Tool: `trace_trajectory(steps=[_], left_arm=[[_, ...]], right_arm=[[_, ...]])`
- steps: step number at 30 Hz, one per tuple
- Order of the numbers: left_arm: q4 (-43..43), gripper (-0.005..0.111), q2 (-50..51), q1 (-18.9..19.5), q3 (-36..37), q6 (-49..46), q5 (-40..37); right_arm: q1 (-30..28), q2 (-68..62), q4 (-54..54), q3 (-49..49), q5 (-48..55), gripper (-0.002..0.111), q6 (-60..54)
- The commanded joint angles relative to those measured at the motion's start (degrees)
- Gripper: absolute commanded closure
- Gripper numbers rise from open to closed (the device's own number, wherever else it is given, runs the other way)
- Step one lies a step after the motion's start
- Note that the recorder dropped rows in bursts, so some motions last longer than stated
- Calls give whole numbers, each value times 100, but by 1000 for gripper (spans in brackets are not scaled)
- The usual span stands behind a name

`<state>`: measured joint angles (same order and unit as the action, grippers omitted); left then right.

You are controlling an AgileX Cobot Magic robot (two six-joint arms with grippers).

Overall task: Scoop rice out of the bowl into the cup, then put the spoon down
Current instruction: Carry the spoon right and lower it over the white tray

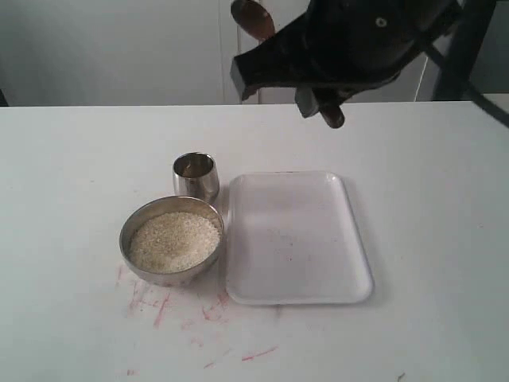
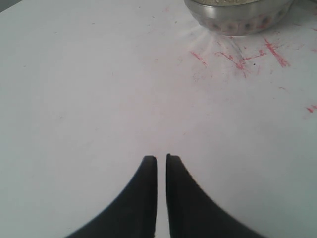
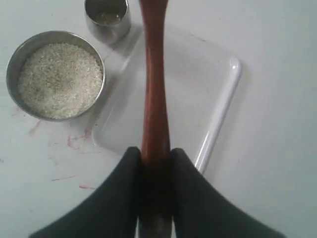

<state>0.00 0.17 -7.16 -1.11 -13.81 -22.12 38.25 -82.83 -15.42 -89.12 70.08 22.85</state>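
The steel bowl holds off-white rice and stands on the white table, with the small steel cup touching its far side. My right gripper hangs high above the table, over the tray, shut on the reddish-brown spoon. In the right wrist view the fingers of that gripper clamp the spoon handle, which points out over the tray; the scoop is cut off by the frame edge. The bowl, rice and cup lie below. My left gripper is slightly open and empty, low over bare table, with the bowl ahead of it.
A white rectangular tray lies just right of the bowl and cup, and it also shows under the spoon as the tray. Red scribble marks stain the table in front of the bowl.
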Motion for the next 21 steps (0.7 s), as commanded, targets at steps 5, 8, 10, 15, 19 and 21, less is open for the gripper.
trace_trajectory(steps=[5, 8, 10, 15, 19, 21], left_arm=[[0, 92, -17, -40, 53, 33, -237], [0, 92, -17, -40, 53, 33, -237], [0, 92, -17, -40, 53, 33, -237], [0, 92, -17, -40, 53, 33, -237], [0, 92, -17, -40, 53, 33, -237], [0, 92, -17, -40, 53, 33, -237]], right_arm=[[-4, 54, 1, 529, -224, 108, 1745], [-4, 54, 1, 856, -594, 108, 2276], [-4, 54, 1, 1008, -772, 108, 2350], [-4, -100, 1, 1264, -901, 108, 2380], [-4, -377, 26, 1264, -843, 108, 2272], [-4, -480, 26, 1264, -843, 108, 2237]])
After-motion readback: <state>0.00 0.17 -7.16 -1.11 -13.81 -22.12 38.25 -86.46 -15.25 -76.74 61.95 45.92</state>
